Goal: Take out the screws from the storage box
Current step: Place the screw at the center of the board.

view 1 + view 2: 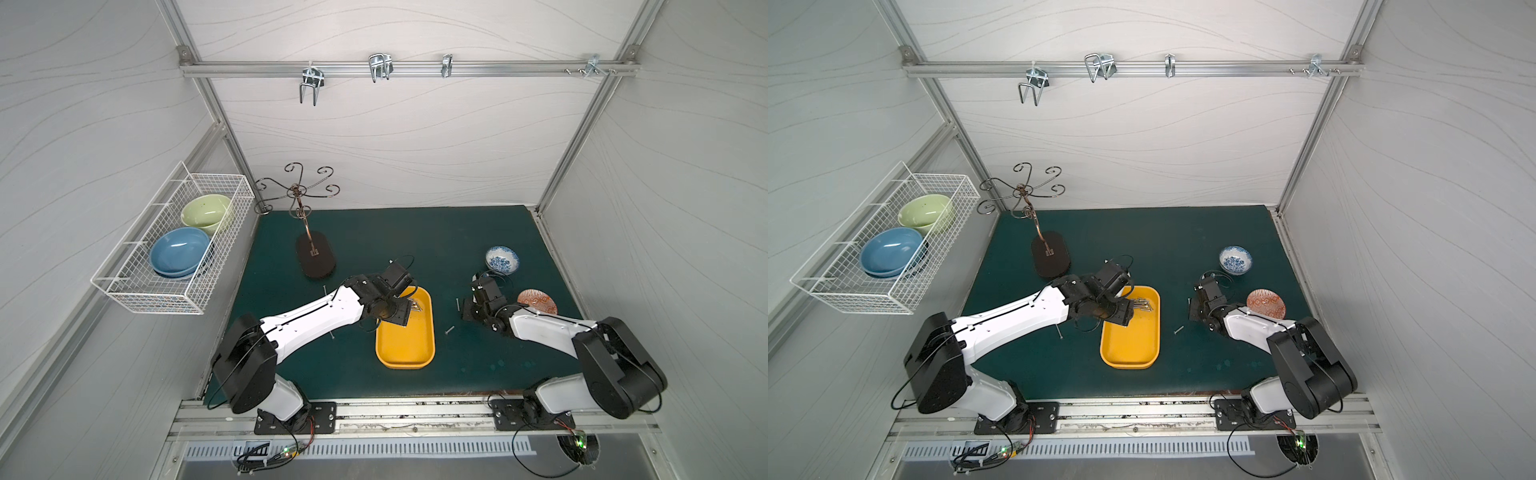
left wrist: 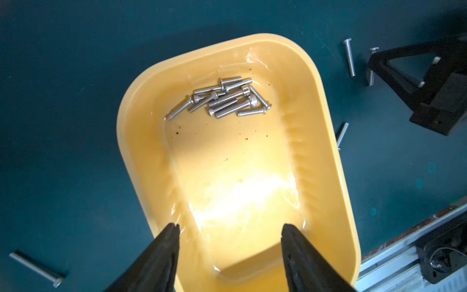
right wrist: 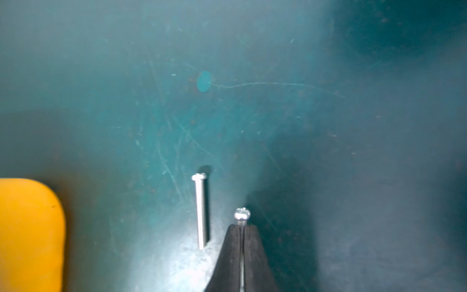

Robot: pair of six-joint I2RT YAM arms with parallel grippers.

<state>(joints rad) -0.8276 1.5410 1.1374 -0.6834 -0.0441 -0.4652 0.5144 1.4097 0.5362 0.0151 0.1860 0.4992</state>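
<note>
Screws [image 2: 222,97]: light, stiff, slippery, heaped at far end of tray [image 2: 125,131]; grip mid-shank. Left gripper [image 2: 230,227] spread, empty; right gripper [image 3: 242,228] apparently pinches one screw [image 3: 242,214].

one storage box [image 2: 126,131], about a dozen piled screws [image 2: 227,101], one basket [image 1: 149,301], one stand [image 1: 316,259].

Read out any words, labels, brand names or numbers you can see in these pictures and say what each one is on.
No text can be read anywhere.
The storage box is plain yellow, the screws show no legible marks, and the blue-and-white bowl and orange plate bear only patterns.
Any print on the circuit board below the front rail is too small to read.
</note>
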